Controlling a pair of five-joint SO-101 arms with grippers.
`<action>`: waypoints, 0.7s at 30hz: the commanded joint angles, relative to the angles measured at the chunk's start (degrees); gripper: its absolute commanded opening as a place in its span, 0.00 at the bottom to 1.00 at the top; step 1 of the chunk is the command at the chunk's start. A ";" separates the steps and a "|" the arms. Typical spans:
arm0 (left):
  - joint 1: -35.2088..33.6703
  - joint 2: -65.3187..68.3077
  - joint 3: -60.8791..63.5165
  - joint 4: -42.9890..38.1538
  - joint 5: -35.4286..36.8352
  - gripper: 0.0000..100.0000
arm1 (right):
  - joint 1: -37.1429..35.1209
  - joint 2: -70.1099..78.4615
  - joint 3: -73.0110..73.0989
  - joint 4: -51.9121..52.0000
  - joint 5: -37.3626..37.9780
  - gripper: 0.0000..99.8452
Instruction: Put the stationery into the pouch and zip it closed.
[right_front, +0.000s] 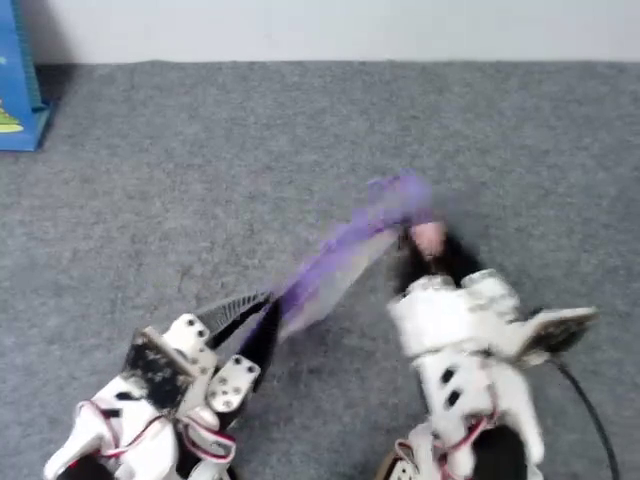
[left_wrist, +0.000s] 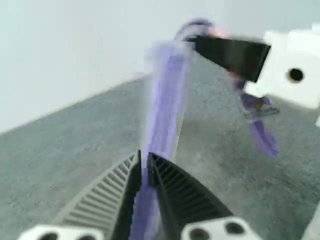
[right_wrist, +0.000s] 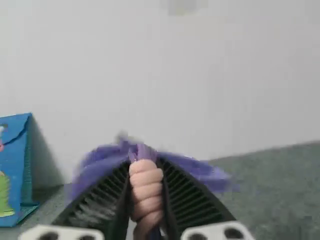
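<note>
A purple pouch (right_front: 340, 265) hangs stretched above the grey table between both arms, blurred. My left gripper (right_front: 262, 310) is shut on its near lower end; in the left wrist view the pouch (left_wrist: 165, 100) rises out of the shut gripper (left_wrist: 145, 165) toward the other arm's black finger (left_wrist: 230, 52). My right gripper (right_front: 425, 245) is shut on a small pink tab (right_front: 428, 238) at the pouch's far upper end. The right wrist view has the pink tab (right_wrist: 145, 190) pinched in the gripper (right_wrist: 145, 170), with the purple pouch (right_wrist: 105, 157) bunched behind it. I see no loose stationery.
A blue box (right_front: 15, 90) stands at the table's far left corner against the white wall, and shows as the blue box (right_wrist: 12, 165) in the right wrist view. Grey felt table (right_front: 200, 170) stretches behind and to both sides of the arms.
</note>
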 joint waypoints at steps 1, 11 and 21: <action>0.09 -0.09 -1.27 0.53 -0.62 0.01 | 2.15 -0.48 -0.09 -2.33 -0.09 0.01; 0.00 -0.18 -1.54 0.88 -0.62 0.02 | -7.87 -0.92 -0.09 -1.89 0.18 0.01; -5.36 -0.18 -1.63 1.14 3.52 0.22 | -11.38 -0.48 -9.32 -1.98 0.18 0.01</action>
